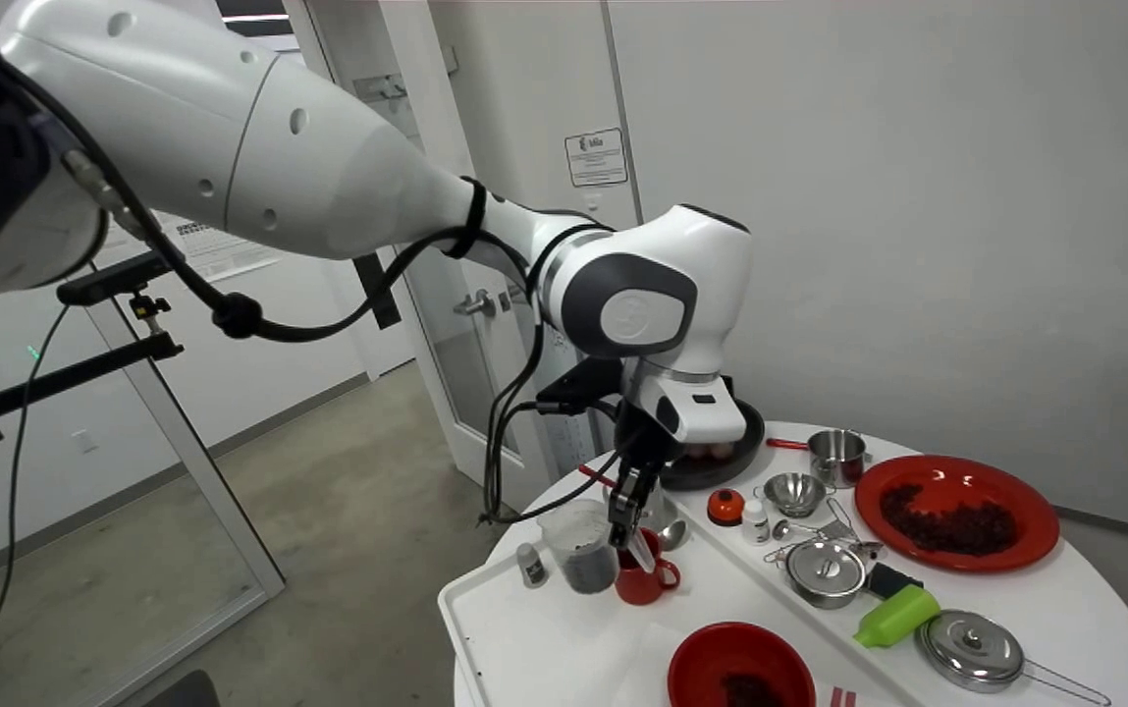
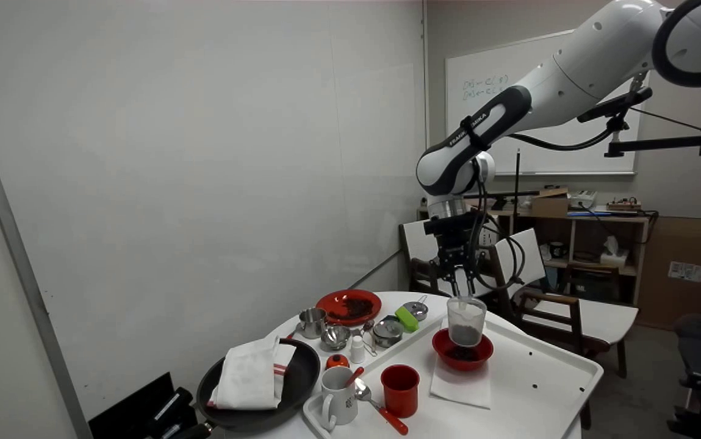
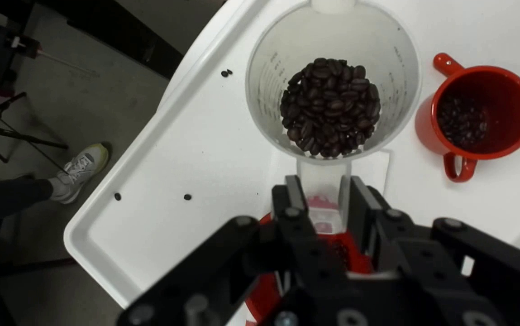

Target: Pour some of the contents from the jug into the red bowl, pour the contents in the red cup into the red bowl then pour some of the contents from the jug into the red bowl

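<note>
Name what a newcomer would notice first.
Probably the white robot arm, filling an upper corner of both exterior views, its gripper holding a jug of dark beans above the tray. Next come the red bowl and red cup in the tray, and the large red dish on the table outside it.

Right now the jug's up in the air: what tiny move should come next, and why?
Probably carry the jug toward the red bowl, to pour some beans in. The bowl already has beans, but the jug holds more, and some of those are meant for the bowl.
</note>
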Robot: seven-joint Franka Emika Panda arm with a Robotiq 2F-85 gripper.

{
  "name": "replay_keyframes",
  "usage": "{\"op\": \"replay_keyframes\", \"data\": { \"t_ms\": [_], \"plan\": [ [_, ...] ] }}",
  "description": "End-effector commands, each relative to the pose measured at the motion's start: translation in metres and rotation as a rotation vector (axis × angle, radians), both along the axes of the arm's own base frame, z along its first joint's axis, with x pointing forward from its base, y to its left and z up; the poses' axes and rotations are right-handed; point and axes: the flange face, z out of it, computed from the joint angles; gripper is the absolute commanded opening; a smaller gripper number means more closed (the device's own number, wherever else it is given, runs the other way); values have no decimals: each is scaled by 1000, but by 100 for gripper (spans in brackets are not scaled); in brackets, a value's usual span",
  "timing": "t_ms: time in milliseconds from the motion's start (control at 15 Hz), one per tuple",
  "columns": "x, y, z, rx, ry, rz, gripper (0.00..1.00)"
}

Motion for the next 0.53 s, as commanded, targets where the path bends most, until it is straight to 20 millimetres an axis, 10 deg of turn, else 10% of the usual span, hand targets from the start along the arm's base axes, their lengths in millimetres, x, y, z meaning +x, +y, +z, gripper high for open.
{"op": "replay_keyframes", "data": {
  "t_ms": [0, 467],
  "plan": [
    [6, -6, 1, -101, -42, -55, 11],
    [4, -27, -5, -261, -79, -173, 11]
  ]
}}
